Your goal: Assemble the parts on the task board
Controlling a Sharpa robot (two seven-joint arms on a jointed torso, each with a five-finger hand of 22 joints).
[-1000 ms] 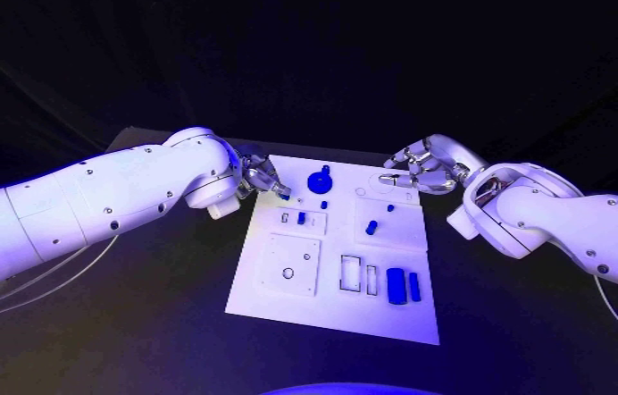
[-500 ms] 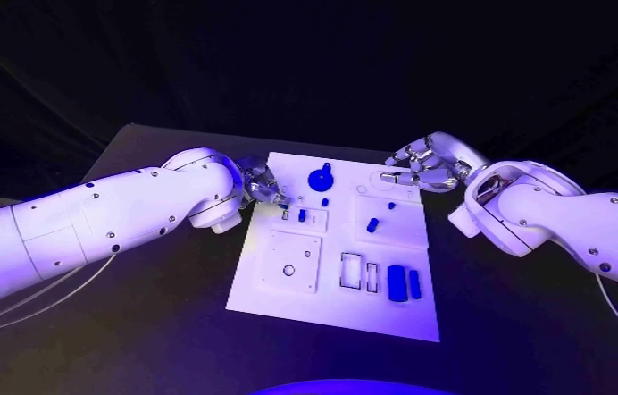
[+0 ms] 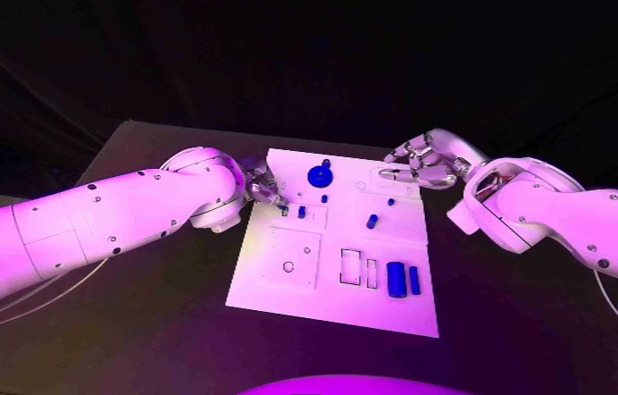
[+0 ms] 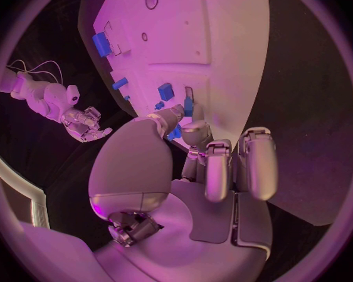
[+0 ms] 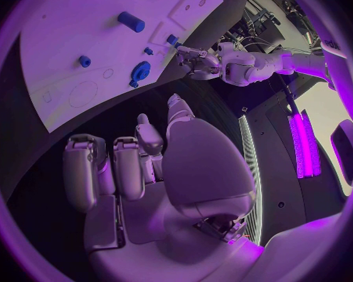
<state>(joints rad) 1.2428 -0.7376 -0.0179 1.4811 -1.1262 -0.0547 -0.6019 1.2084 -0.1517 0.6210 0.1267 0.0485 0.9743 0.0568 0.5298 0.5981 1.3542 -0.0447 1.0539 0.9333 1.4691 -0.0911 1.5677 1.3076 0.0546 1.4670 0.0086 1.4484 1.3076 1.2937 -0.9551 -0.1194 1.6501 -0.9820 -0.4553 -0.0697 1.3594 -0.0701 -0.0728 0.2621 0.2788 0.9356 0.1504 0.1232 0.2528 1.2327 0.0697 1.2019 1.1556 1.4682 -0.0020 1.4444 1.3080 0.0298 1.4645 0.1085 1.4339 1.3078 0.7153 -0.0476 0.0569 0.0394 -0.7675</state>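
White task board mid-table, blue parts scattered across it; left hand at board's left edge, fingertips pinching small blue part just above surface; right hand near far right corner, fingers loosely curled, holding nothing.

1. A black table stands in a dark room, its far edge meeting deep shadow.
2. Dark folds of cloth hang behind the table as a backdrop.
3. Purple-pink light washes the table's surface.
4. In the right wrist view, a bright lit panel glows beyond the table, next to a pale upright strip.
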